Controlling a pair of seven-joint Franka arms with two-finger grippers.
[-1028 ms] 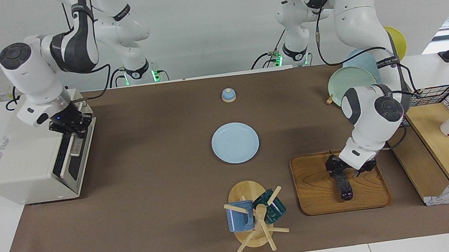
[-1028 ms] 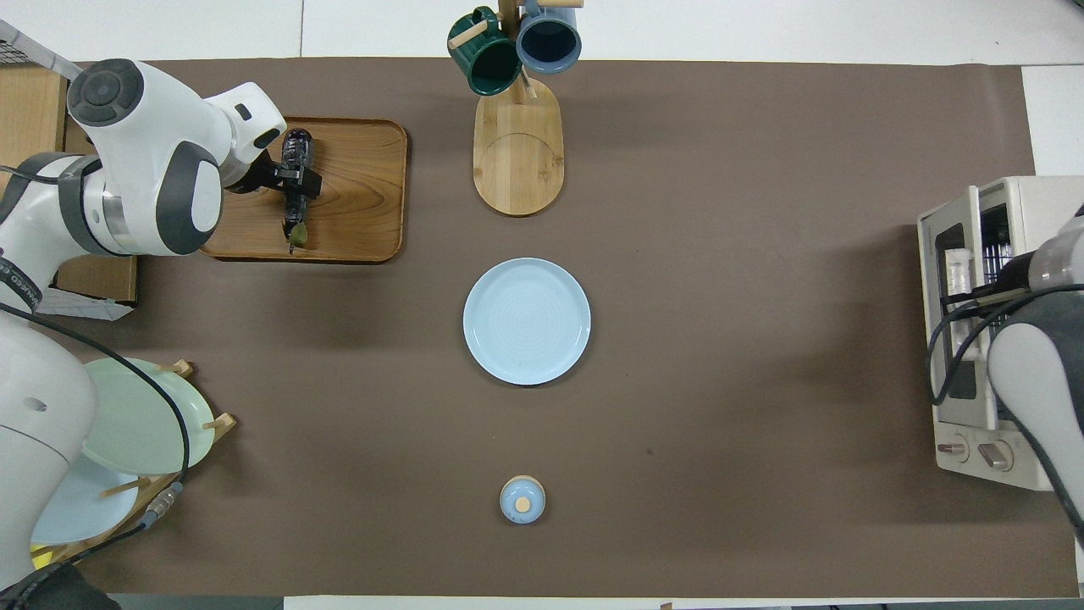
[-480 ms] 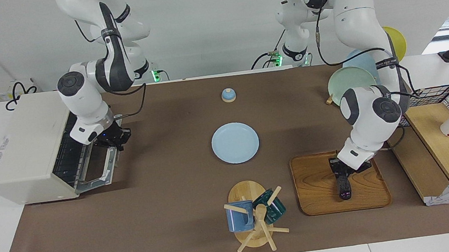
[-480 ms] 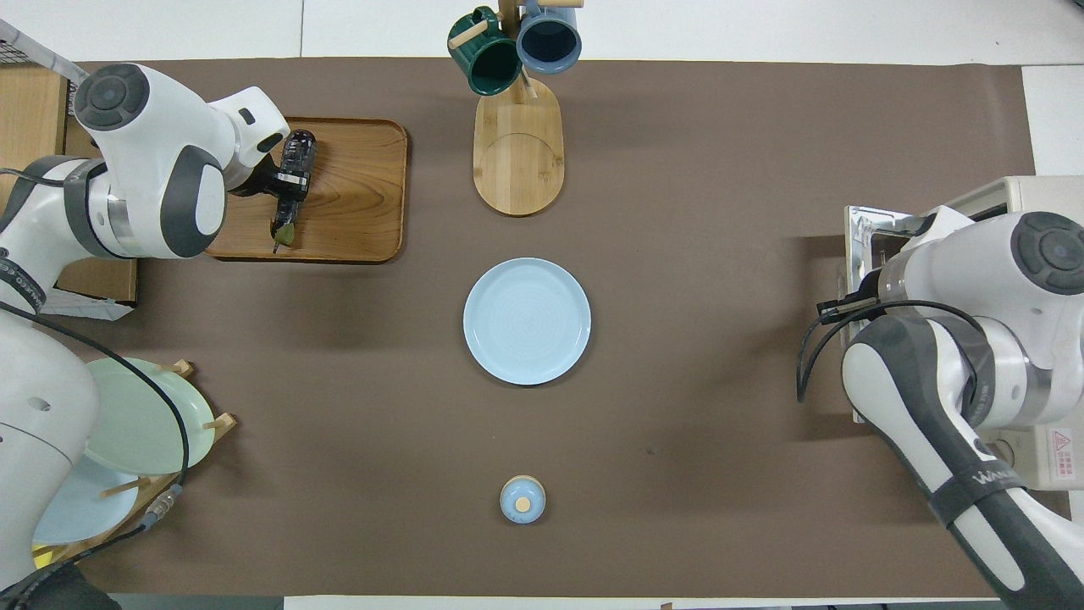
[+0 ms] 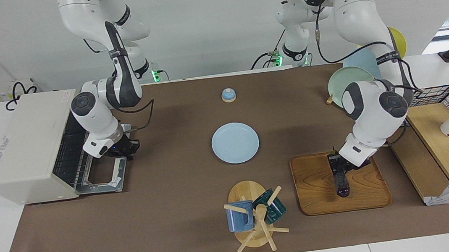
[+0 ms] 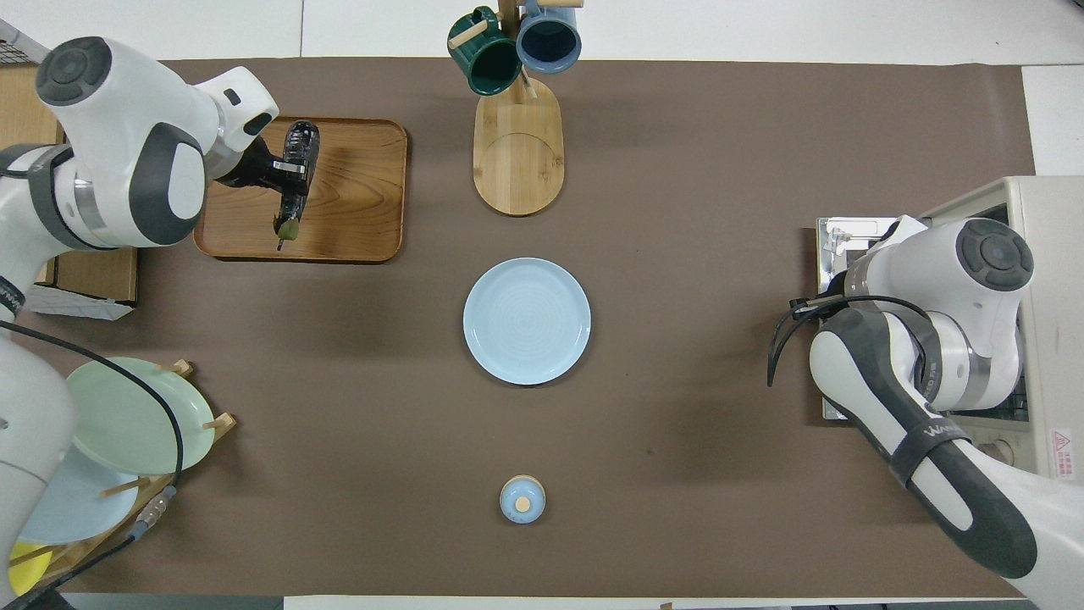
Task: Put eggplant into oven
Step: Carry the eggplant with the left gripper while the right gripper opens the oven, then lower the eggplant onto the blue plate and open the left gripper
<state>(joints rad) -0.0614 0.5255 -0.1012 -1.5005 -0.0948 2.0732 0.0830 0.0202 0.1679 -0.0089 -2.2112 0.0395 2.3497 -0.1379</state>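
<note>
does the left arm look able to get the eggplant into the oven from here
Probably yes: the left pincer is shut on the eggplant over the tray, and the oven door lies open, though the right pincer sits there.

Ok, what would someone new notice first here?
Probably the oven at the right arm's end, its door dropped open with the right gripper at the handle. Then the left gripper, shut on the dark eggplant over the wooden tray.
</note>
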